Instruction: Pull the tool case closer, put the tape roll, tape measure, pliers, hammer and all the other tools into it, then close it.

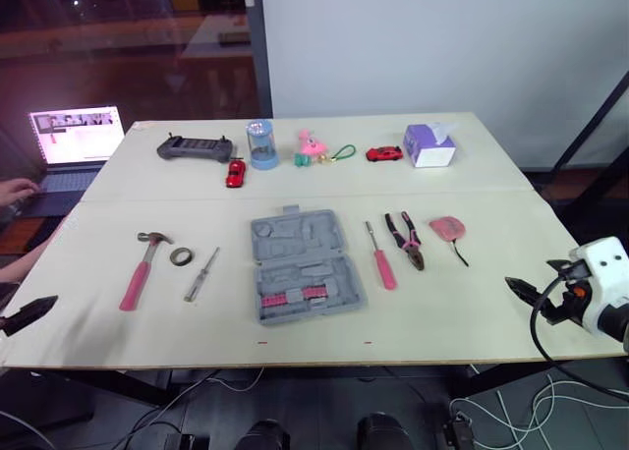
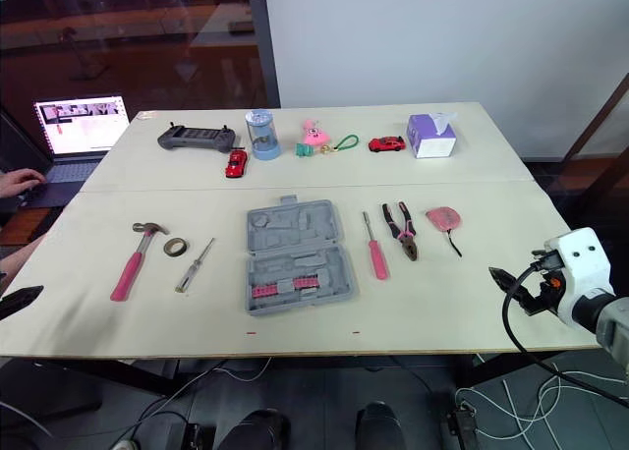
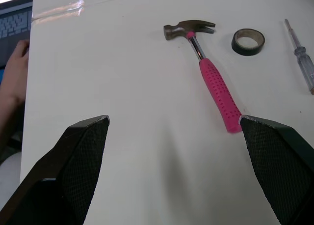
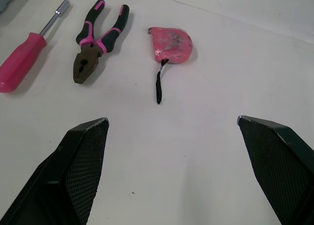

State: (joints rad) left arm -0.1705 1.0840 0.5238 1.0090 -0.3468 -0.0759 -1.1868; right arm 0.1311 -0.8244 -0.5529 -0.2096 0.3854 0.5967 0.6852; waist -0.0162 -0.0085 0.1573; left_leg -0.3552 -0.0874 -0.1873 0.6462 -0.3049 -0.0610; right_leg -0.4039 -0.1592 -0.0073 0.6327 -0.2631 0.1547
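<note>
The grey tool case point(image 1: 305, 263) lies open at the table's middle, with pink bits in its near half. To its left are the pink-handled hammer point(image 3: 206, 63), the black tape roll point(image 3: 248, 41) and a clear-handled screwdriver point(image 3: 303, 63). Right of the case are a pink nut driver point(image 4: 27, 58), the pliers point(image 4: 95, 41) and the pink tape measure point(image 4: 171, 45). My left gripper point(image 3: 174, 119) hovers open near the front left corner, short of the hammer. My right gripper point(image 4: 172, 120) is open at the front right, short of the tape measure.
Along the far side stand a game controller point(image 1: 195, 147), two red toy cars point(image 1: 236, 173), a blue cylinder point(image 1: 260, 143), a pink toy point(image 1: 312, 150) and a purple tissue box point(image 1: 429, 145). A laptop point(image 1: 74, 140) and a person's hand point(image 1: 12, 190) are off the left edge.
</note>
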